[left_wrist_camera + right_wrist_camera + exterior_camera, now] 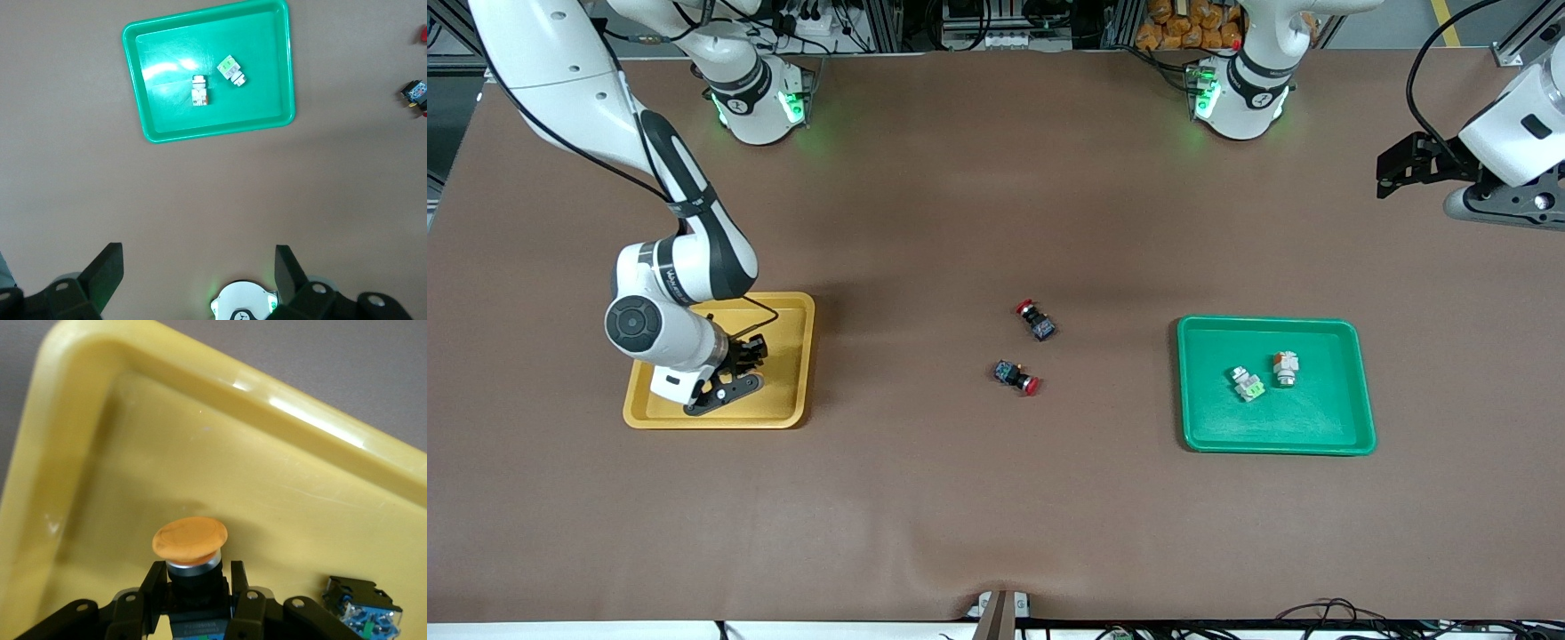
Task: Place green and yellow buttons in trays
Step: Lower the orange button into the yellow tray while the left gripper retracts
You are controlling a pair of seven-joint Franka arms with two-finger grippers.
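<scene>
My right gripper [749, 357] is low inside the yellow tray [805, 356], shut on a black-bodied button with an orange-yellow cap [190, 540]; its fingers [155, 587] flank the body just above the tray floor [200, 453]. A second black-bodied button [363, 608] lies in the same tray beside it, its cap hidden. The green tray [1316, 418] holds two grey-white buttons, one green-faced [1247, 383] and one orange-red-faced [1285, 367]. They also show in the left wrist view, the green-faced one [231, 69] and the orange-red one [199, 90]. My left gripper [1396, 169] waits open, high over the left arm's end of the table.
Two black switches with red caps lie mid-table between the trays, one [1037, 320] farther from the front camera than the other [1016, 376]. The brown mat [996, 498] covers the table; it has a slight ripple near the front edge.
</scene>
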